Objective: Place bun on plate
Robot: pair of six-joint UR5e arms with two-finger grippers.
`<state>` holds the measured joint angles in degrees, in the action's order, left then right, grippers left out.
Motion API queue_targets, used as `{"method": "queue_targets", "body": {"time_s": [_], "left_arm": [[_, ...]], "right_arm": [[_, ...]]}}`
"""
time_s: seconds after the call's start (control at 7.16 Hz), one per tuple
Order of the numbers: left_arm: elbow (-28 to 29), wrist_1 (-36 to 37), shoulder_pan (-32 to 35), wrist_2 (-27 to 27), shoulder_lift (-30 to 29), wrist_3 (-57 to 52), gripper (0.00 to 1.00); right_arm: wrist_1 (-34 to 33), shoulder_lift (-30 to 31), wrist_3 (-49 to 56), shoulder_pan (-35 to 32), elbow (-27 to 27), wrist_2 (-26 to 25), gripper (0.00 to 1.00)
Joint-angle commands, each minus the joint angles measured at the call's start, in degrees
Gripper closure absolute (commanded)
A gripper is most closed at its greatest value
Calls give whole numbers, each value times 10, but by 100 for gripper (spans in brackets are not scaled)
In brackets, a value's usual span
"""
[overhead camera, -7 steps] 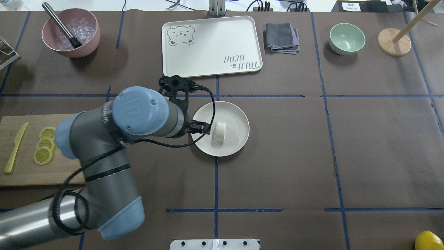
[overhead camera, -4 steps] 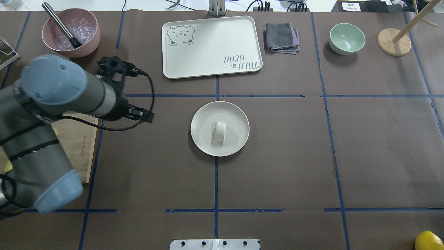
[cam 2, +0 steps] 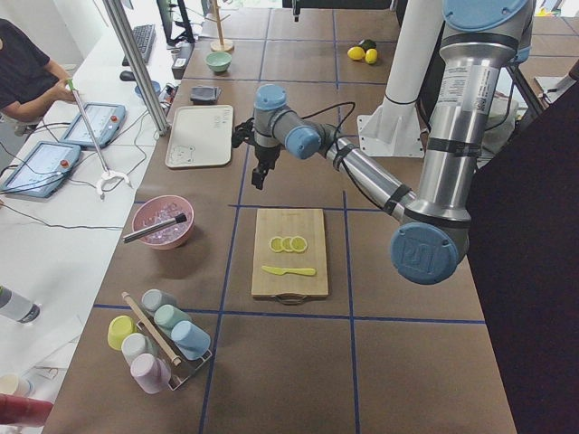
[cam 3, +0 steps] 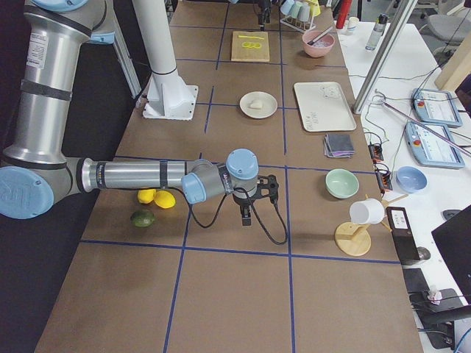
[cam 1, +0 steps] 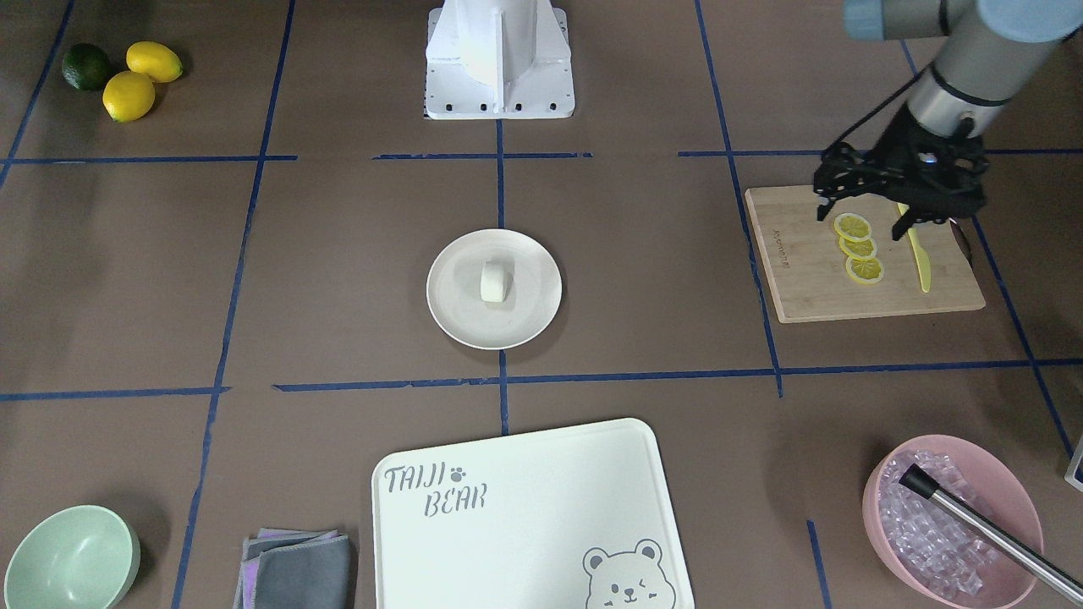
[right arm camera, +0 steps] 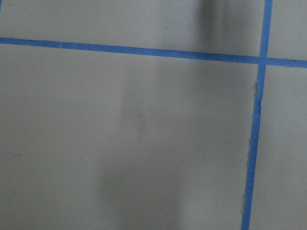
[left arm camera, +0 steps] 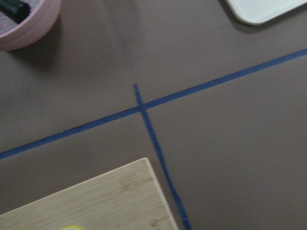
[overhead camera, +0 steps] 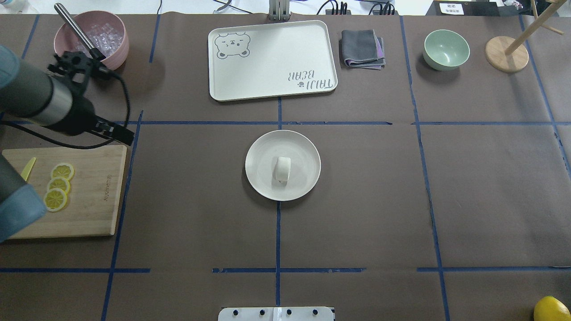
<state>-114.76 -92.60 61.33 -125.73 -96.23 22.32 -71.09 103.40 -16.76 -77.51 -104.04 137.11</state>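
Observation:
The small white bun (overhead camera: 282, 168) lies on its side near the middle of the round cream plate (overhead camera: 258, 183), at the table's centre; the front-facing view shows the bun (cam 1: 493, 281) and plate (cam 1: 457, 317) too. Nothing touches them. My left gripper (overhead camera: 124, 134) hangs far to the left of the plate, over the far edge of the cutting board. In the front-facing view the left gripper (cam 1: 861, 222) has its fingers spread, open and empty. My right gripper (cam 3: 246, 215) shows only in the exterior left and right views, low over bare table; I cannot tell its state.
A wooden cutting board (overhead camera: 93, 196) with lemon slices (overhead camera: 58, 186) and a yellow knife lies at the left. At the back stand a pink bowl of ice (overhead camera: 91, 40), the bear tray (overhead camera: 272, 60), a grey cloth (overhead camera: 362, 48), a green bowl (overhead camera: 446, 49) and a wooden stand (overhead camera: 506, 53).
My left arm has drawn back from the plate to the left, ending over the cutting board's far edge. The bun stays still on the plate.

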Motion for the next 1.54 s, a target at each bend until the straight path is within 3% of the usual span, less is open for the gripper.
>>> {"method": "queue_targets", "body": {"time_s": [0.0, 0.28, 0.7, 0.98, 1.4], "left_arm": [[103, 7, 147, -84, 25, -219, 2], [212, 8, 249, -85, 21, -374, 5], [224, 36, 265, -82, 32, -371, 0], [219, 34, 265, -86, 46, -310, 0], [214, 29, 265, -87, 54, -314, 0]], "right_arm": [[-5, 1, 33, -16, 11, -1, 0], [-46, 1, 97, -38, 15, -3, 0], [-91, 0, 186, -51, 15, -43, 0], [-149, -13, 243, -65, 14, -42, 0], [-275, -72, 326, -109, 12, -38, 0]]}}
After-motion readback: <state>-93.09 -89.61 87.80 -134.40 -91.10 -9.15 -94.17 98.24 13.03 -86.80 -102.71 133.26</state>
